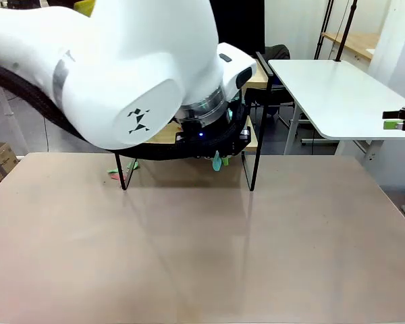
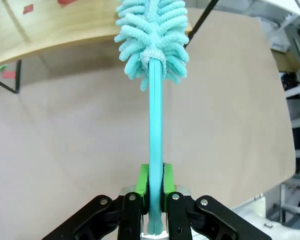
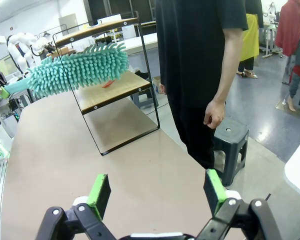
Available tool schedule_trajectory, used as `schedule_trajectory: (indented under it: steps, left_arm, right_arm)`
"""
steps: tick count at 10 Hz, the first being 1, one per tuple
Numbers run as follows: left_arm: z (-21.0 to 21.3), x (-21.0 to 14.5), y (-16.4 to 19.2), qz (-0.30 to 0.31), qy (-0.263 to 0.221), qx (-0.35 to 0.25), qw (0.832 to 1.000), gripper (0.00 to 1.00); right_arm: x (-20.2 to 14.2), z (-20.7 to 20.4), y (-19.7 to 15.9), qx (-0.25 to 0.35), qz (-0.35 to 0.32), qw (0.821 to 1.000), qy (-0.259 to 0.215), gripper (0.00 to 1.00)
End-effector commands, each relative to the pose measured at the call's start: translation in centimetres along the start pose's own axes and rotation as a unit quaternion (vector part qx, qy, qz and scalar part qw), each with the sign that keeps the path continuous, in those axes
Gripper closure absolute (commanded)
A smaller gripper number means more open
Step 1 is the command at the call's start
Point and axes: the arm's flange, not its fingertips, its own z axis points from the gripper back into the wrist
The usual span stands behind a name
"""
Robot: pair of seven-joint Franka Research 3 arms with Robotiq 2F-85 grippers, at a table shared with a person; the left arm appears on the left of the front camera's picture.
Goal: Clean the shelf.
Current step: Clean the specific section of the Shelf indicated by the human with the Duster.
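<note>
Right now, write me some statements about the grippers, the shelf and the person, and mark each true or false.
1. The left gripper is shut on the handle of the teal duster. True.
2. The right gripper holds a cloth. False: it is open and empty.
3. The shelf has three wooden boards. False: it has two.
4. A person stands at the edge of the table, beside a grey stool. True.
5. Red scraps lie on a shelf board. True.
</note>
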Motion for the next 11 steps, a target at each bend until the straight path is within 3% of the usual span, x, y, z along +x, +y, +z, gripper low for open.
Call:
schedule_trajectory:
  steps: [1,7,11]
  left_arm:
    - [-1.4,1.2,-2.5,0.022,-0.015,0.013,1.000,0.86]
    - [-5.2,4.2,-6.2,0.041,0.004,0.009,0.999,0.86]
    - [-7.7,4.0,-5.4,0.056,0.029,0.027,0.998,0.86]
  right_arm:
    - [0.2,-0.1,0.2,-0.001,0.002,1.000,0.000,0.00]
    - [0.2,-0.1,0.2,-0.001,0.002,1.000,0.000,0.00]
    - [0.2,-0.1,0.2,-0.001,0.002,1.000,0.000,0.00]
